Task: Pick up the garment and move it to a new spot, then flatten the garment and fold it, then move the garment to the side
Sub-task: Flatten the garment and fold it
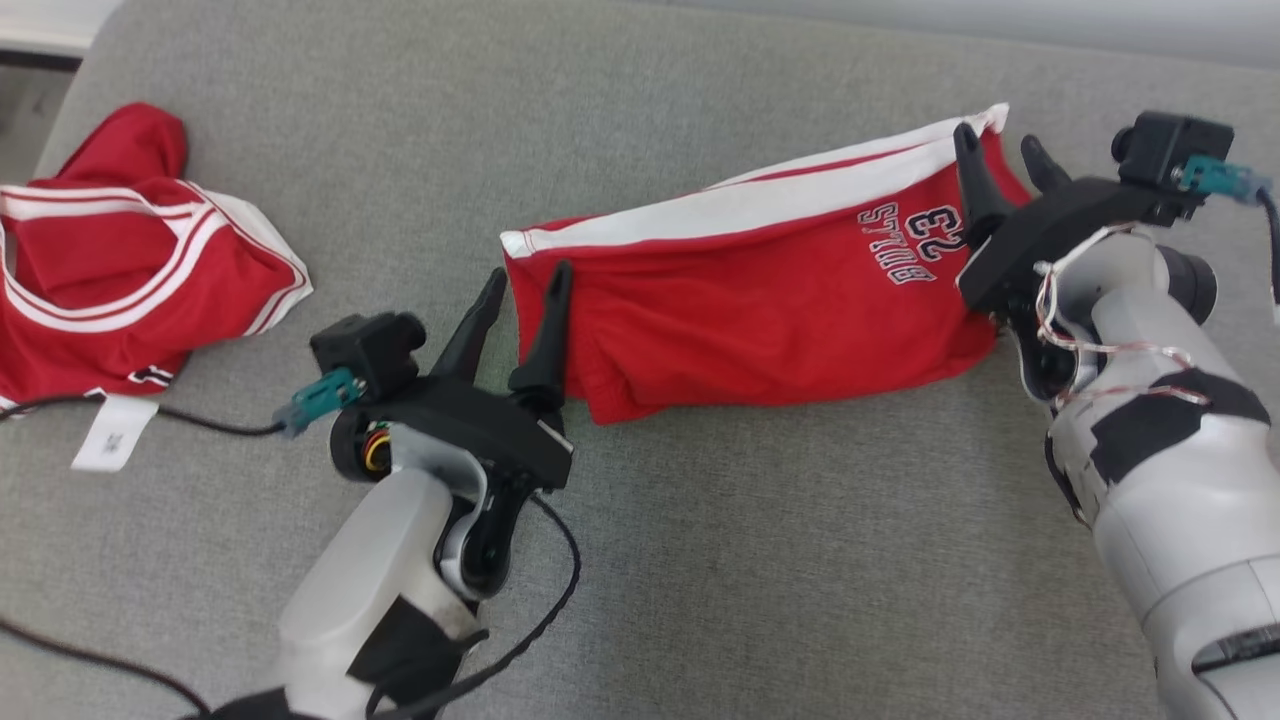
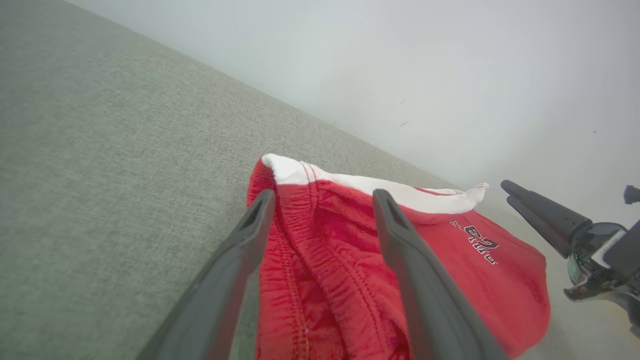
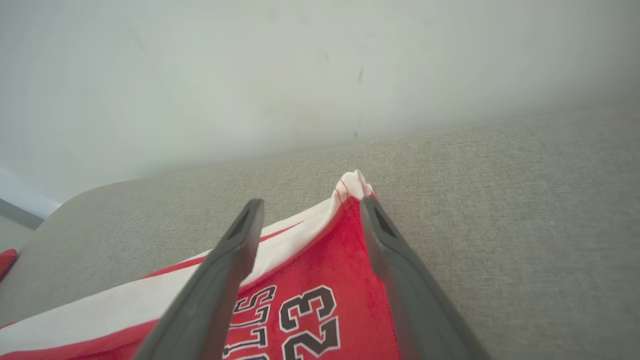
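Red shorts [image 1: 760,300] lie on the grey fabric surface [image 1: 700,560], apparently folded lengthwise with the white side stripe along the far edge. The left end effector [image 1: 530,270] is at the waistband end and the right end effector [image 1: 997,135] at the hem corner. Both have their fingers apart with nothing pinched. One at each end likely kept the cloth taut so it lay flat. The fold looks done, the move aside isn't. A second red jersey [image 1: 130,270] sits well apart on the left.
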{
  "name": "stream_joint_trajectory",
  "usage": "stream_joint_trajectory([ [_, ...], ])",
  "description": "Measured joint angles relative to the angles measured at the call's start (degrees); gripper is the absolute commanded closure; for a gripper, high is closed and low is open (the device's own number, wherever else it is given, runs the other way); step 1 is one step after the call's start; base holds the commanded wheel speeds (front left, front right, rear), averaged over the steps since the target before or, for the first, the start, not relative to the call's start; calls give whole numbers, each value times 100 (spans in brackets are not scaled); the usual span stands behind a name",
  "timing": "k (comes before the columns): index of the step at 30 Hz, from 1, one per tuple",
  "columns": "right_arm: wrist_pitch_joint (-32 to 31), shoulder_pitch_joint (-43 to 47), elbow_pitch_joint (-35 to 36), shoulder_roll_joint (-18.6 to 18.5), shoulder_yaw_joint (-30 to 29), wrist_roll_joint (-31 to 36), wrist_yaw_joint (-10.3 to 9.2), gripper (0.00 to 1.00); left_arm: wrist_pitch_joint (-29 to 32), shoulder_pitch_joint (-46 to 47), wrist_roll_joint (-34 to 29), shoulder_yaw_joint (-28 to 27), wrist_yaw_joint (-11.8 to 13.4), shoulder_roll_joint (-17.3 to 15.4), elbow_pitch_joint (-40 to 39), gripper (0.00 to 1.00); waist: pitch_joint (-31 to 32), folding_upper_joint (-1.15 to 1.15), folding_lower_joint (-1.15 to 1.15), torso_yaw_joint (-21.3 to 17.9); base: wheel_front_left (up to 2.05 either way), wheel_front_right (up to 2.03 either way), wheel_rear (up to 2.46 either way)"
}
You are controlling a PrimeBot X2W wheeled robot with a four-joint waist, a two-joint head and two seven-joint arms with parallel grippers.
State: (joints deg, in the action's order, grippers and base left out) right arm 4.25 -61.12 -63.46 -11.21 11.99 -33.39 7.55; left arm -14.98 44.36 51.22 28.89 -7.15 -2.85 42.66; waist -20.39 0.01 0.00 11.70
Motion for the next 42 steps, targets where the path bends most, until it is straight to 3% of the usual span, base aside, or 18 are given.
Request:
stream_joint_trajectory([
  [11,605,1084,538,-526,907,-469,0,0,-7,-1642,-1835,-1262,109,-67,-1685,0,568,-1,-1,-213,0,0,0],
  [19,788,1570,347,-775,1118,-768,0,0,-5,-3200,-3207,-1728,176,-24,-2770,0,854,-2,-2,-164,0,0,0],
  [33,828,1152,-532,-698,1139,-887,0,0,-5,-3838,-3365,-1577,283,-3,-2924,0,771,-2,0,238,0,0,0],
  [42,301,854,-1005,-717,1023,-731,0,0,-5,-3728,-3214,-1315,370,-1,-2996,0,600,-2,0,463,0,0,0],
])
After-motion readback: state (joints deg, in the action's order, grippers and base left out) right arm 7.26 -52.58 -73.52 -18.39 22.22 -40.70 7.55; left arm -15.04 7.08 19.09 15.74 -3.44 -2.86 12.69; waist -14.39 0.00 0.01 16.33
